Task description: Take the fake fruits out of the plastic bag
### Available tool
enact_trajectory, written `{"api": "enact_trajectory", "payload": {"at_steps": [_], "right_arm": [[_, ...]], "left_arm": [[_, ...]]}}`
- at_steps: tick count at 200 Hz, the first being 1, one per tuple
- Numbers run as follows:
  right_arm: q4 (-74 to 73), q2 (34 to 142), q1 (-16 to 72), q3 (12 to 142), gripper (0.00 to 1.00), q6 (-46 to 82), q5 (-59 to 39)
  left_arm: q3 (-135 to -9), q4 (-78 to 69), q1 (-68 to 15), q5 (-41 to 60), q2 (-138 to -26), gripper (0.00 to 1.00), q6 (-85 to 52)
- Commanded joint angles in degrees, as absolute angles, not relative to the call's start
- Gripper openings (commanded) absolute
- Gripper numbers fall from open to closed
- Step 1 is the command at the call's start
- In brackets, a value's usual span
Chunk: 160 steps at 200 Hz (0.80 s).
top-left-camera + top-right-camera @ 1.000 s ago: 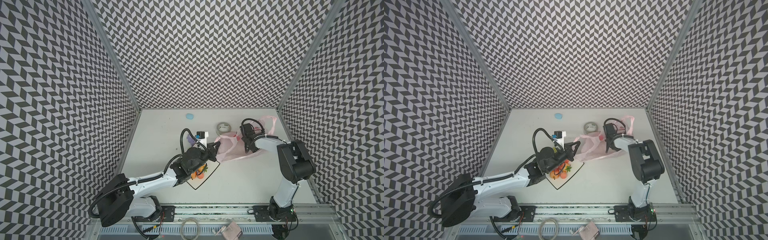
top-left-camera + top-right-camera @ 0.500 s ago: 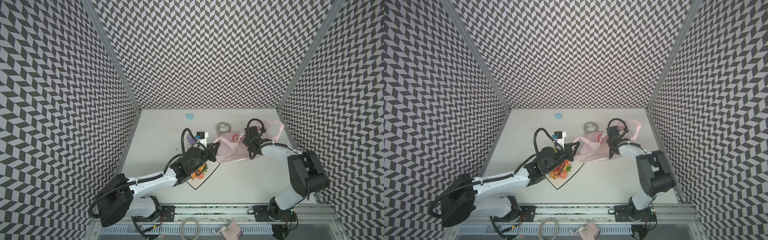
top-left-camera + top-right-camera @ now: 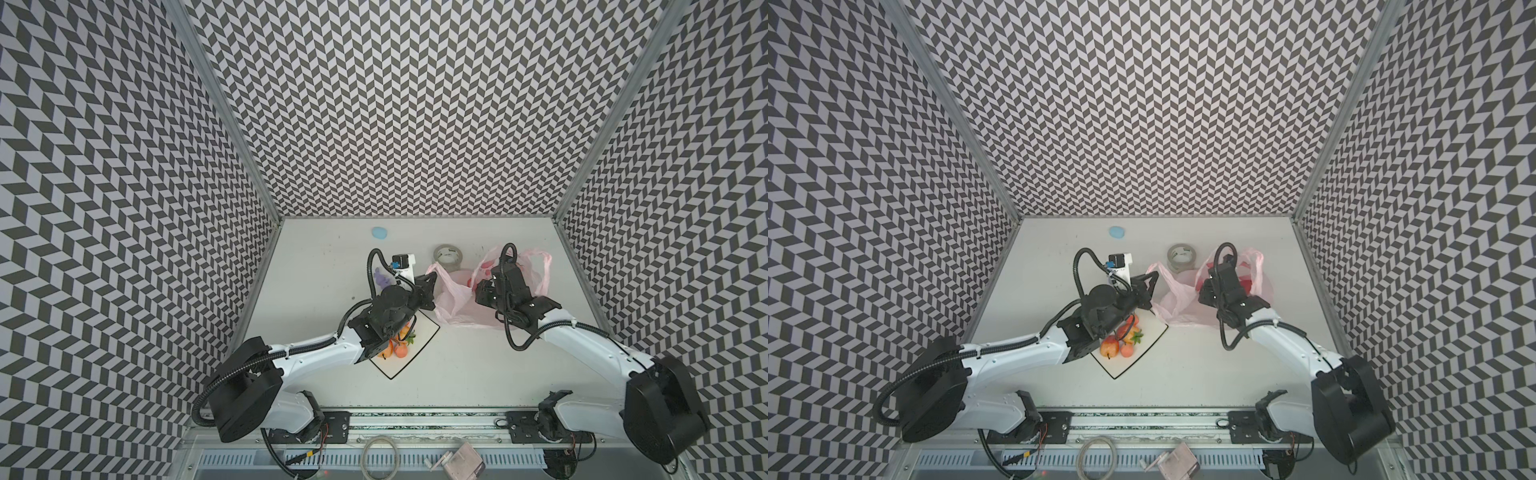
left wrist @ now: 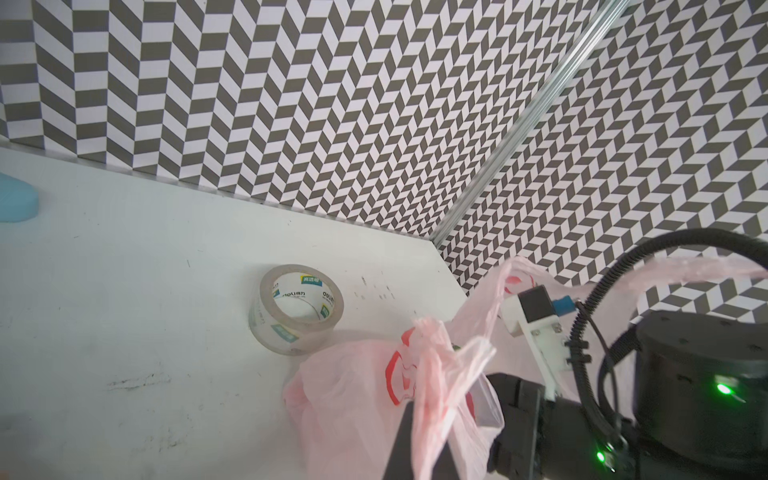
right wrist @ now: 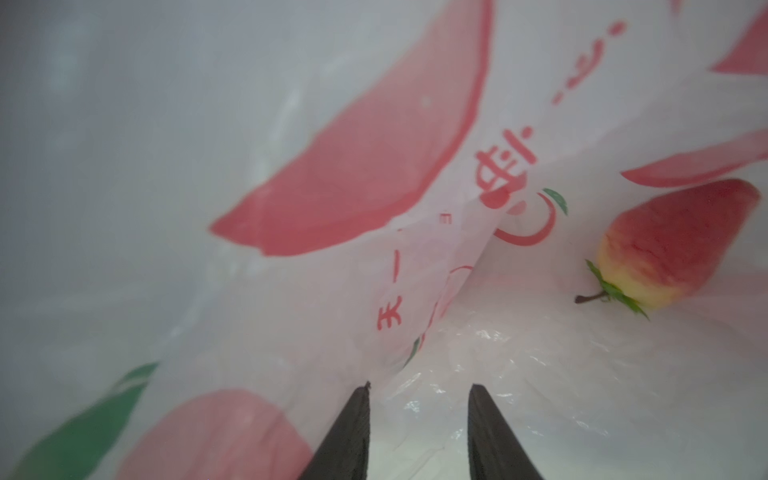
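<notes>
The plastic bag (image 4: 332, 399) is a thin, translucent pink film, crinkled and glinting at its folds, with opaque red and green print. The strawberry (image 5: 673, 245) inside it has a softly matt red-to-yellow plastic skin. The tape roll (image 4: 274, 332) is clear and shiny, the table (image 4: 145, 291) is matt white with dark scuffs, the corner post (image 4: 530, 114) looks like brushed metal, and the plate (image 3: 1136, 361) is smooth white under glossy fake fruits (image 3: 1121, 338).

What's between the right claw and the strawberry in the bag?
Only bare crinkled bag plastic separates right claw and strawberry, per the right wrist view.
</notes>
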State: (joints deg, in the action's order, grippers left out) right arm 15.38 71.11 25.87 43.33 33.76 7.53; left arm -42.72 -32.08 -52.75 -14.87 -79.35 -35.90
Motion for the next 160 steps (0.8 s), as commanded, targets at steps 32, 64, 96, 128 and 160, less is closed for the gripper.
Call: {"api": "enact_trajectory", "payload": {"at_steps": [32, 64, 96, 128, 160], "right_arm": [[20.99, 62.67, 26.92, 42.27, 0.38, 24.36, -2.91], [23.73, 59.06, 26.90, 42.37, 0.38, 21.15, -8.01], [26.37, 56.09, 26.92, 42.36, 0.39, 18.22, -13.09], [28.38, 52.48, 26.94, 42.69, 0.39, 17.45, -15.51], [30.85, 48.60, 26.92, 43.77, 0.39, 18.76, -15.47]], "left_arm": [[-45.26, -33.85, -51.87, -16.63, -81.13, 0.00, -36.30], [-45.75, -33.69, -51.57, -16.09, -81.65, 0.00, -36.21], [-45.79, -33.70, -51.24, -15.45, -82.25, 0.00, -36.30], [-45.88, -33.68, -50.92, -15.12, -82.48, 0.00, -36.42], [-45.79, -34.16, -50.54, -14.77, -82.79, 0.00, -36.61]]}}
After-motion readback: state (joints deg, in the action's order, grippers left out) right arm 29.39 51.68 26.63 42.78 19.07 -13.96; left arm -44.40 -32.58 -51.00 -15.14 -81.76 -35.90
